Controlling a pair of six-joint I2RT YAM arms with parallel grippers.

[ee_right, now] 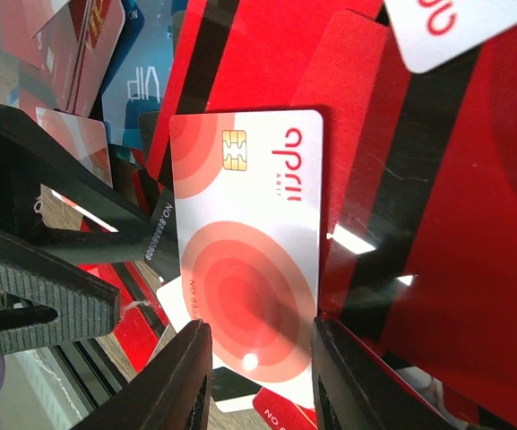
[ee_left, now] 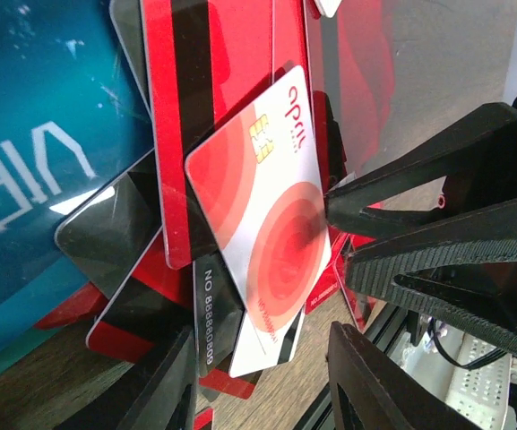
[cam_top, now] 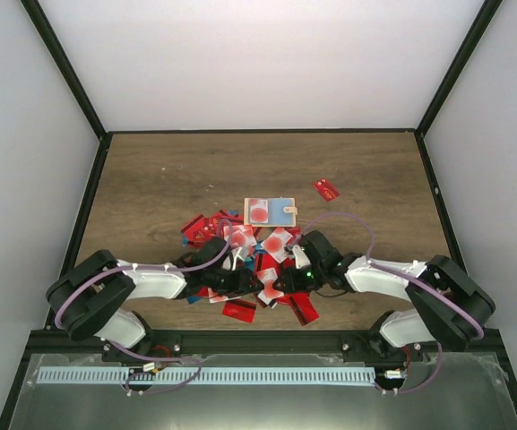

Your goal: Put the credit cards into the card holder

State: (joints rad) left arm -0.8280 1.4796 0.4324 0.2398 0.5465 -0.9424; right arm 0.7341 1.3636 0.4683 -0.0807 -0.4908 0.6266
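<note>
A heap of credit cards (cam_top: pixel 240 260), mostly red, lies at the middle of the table. The tan card holder (cam_top: pixel 285 211) lies just behind the heap with a white, red-blotted card (cam_top: pixel 259 210) on its left part. Both grippers meet low over the heap's near side. My left gripper (cam_top: pixel 251 285) is open. In the left wrist view (ee_left: pixel 260 336) its jaws stand either side of the lower end of a white card with a red blot (ee_left: pixel 267 215). My right gripper (cam_top: pixel 285 282) is open too. In the right wrist view (ee_right: pixel 260 327) its fingers straddle the same card (ee_right: pixel 245 260).
One red card (cam_top: pixel 326 189) lies alone behind and right of the holder. A teal VIP card (ee_left: pixel 34 161) lies under the red ones. The right gripper's fingers (ee_left: pixel 446 242) sit close to the left gripper, at the white card's edge. The table's near rail (cam_top: pixel 258 339) is just in front of the grippers.
</note>
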